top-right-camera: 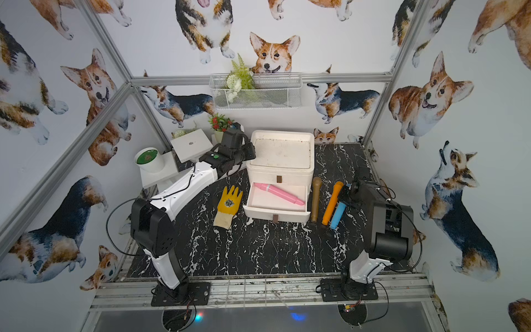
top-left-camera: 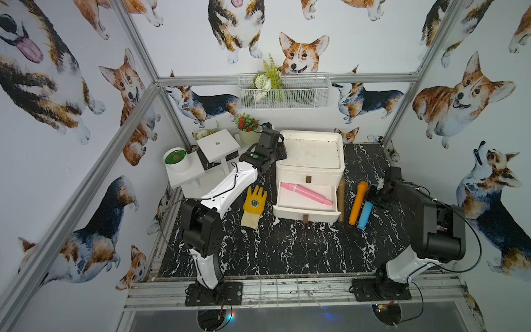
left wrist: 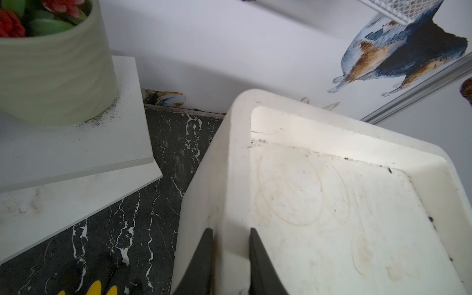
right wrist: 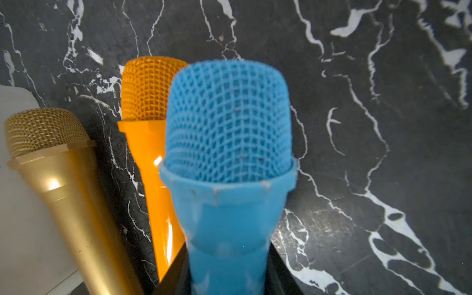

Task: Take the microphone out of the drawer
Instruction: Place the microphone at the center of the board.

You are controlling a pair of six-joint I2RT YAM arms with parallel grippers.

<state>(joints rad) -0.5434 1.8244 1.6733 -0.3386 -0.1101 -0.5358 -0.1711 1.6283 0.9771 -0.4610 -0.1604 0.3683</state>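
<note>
Framing the black marble tabletop (top-left-camera: pixel 287 253) are corgi-print walls (top-left-camera: pixel 186 43).

Both top views hang high over the front edge of the black marble tabletop (top-left-camera: pixel 287 253) and look down toward the back wall (top-left-camera: pixel 201 43) and its wire basket (top-right-camera: pixel 255 92), sharing nearly the whole scene, shifted slightly sideways. The left wrist camera sits close over a corner of the white drawer box (left wrist: pixel 332 204), facing the back wall, with its recessed top at right and the green flower pot (left wrist: pixel 56 76) at left. The right wrist camera is nearest of all, seemingly just behind the blue microphone (right wrist: pixel 229 127), whose blurred head fills mid-frame, with the orange microphone (right wrist: pixel 148 102) and gold microphone (right wrist: pixel 51 143) alongside, all three also visible in both top views.
</note>
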